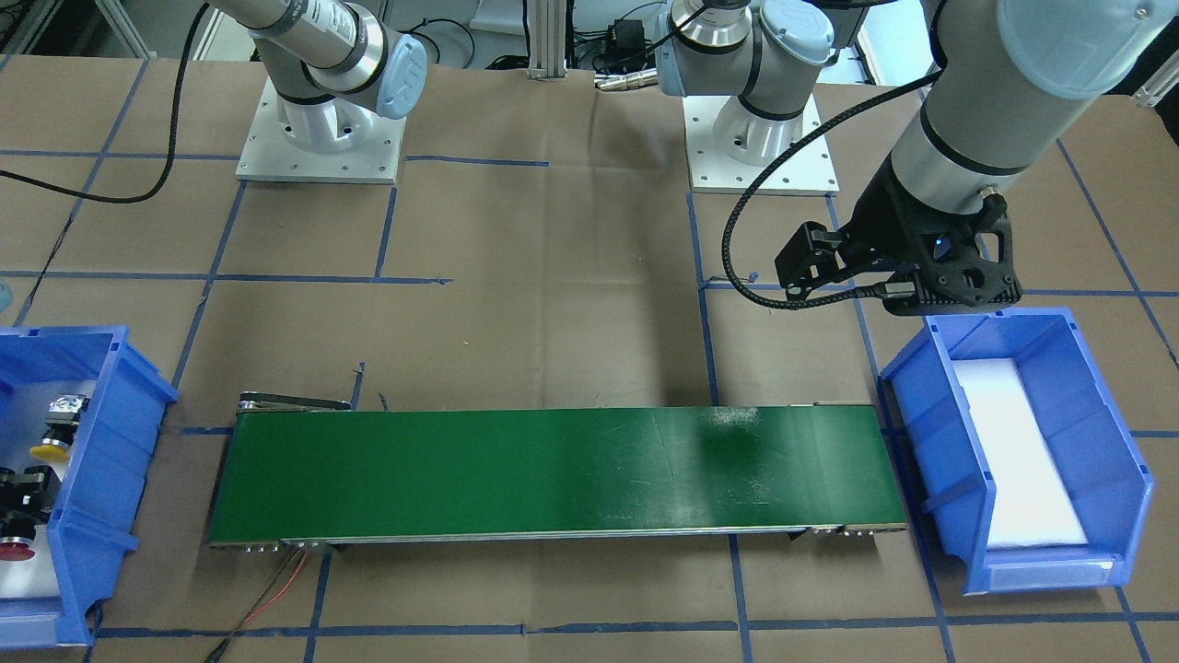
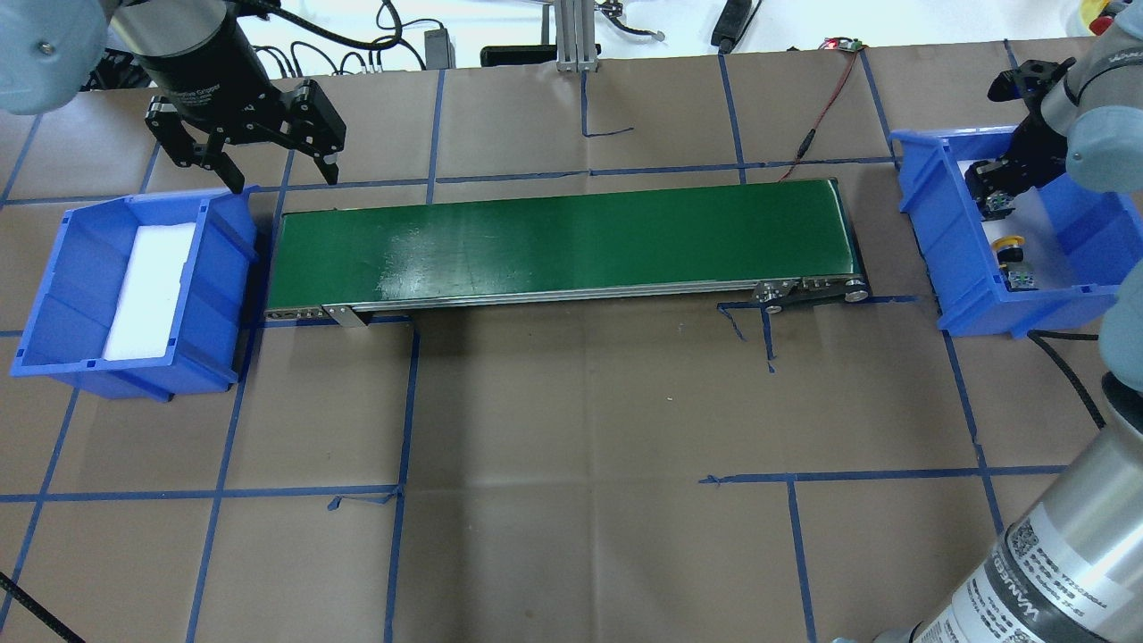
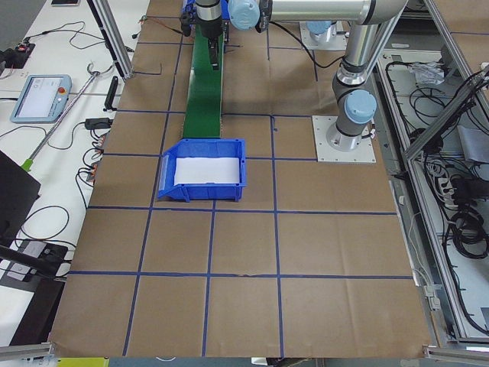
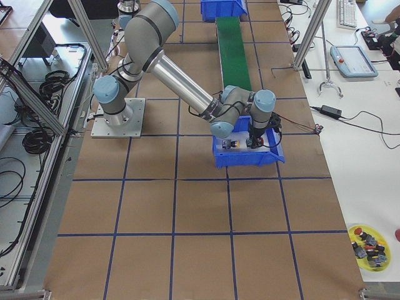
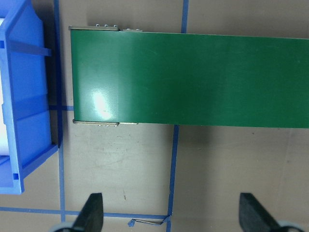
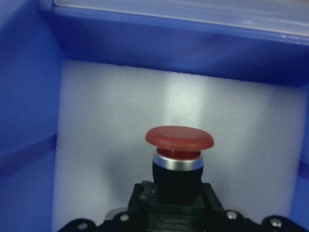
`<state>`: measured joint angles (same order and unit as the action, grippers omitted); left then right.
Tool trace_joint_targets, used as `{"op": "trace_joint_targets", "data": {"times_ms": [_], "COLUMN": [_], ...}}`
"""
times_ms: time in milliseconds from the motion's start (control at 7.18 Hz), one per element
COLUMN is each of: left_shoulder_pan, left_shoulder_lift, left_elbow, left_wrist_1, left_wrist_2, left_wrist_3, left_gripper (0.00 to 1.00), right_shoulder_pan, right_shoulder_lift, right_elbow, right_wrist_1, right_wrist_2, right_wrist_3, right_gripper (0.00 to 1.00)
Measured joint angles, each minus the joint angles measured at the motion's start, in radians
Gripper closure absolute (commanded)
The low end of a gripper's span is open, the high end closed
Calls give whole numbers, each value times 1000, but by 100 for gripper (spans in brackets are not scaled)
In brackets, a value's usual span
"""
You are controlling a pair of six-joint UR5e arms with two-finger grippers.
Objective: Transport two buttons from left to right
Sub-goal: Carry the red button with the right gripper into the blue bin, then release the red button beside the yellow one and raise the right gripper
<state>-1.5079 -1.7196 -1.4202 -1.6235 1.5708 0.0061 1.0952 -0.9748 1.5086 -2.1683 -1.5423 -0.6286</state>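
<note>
The right gripper appears clamped on the black body of the red button in the right blue bin, yellow button just beside; likely light, rigid, slick-capped, best held by the body; the left gripper hangs open near the belt's left end.

left claw spread, hanging high | right claw low, gripping red button
</note>
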Motion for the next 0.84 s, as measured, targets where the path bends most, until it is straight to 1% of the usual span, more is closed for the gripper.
{"op": "trace_joint_targets", "data": {"times_ms": [557,836], "left_shoulder_pan": [0,0], "left_shoulder_lift": [-1,-1], "left_elbow": [2,4], "left_wrist_1": [1,1], "left_wrist_2": [0,0], "left_wrist_3": [0,0], "left_gripper": [0,0], "right_shoulder_pan": [0,-1], "right_shoulder_lift": [-14,-57], "right_elbow": [-6,-2], "right_wrist_1": [6,15], "right_wrist_2": [18,13], "right_wrist_3": [4,2], "right_gripper": [2,1]}}
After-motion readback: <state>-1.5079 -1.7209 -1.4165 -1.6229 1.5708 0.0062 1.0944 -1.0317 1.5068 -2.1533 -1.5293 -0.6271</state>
